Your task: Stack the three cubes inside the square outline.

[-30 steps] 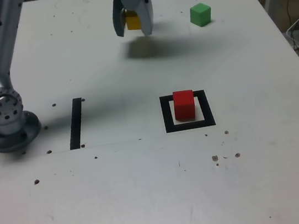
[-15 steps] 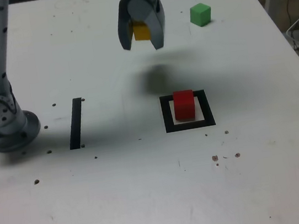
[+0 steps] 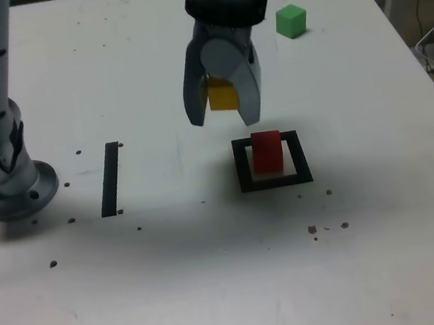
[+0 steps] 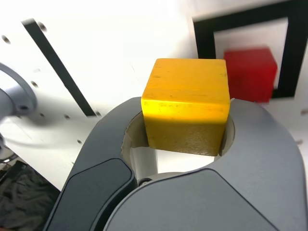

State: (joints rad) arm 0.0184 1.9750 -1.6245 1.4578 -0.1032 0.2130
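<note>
The gripper (image 3: 224, 106), two smooth grey curved jaws, is clamped on the yellow cube (image 3: 222, 95), a matte block with faint scuffs on its faces, held above the white counter (image 3: 217, 276). Just in front of it in the exterior view, toward that view's right, the red cube (image 3: 266, 152) sits inside the square outline (image 3: 242, 167) of thick black tape. The green cube (image 3: 291, 20) rests well apart, near the counter's far edge.

yellow cube (image 4: 185, 103) clamped in end effector (image 4: 185, 139), red cube (image 4: 250, 72) inside square outline (image 4: 204, 41)
</note>
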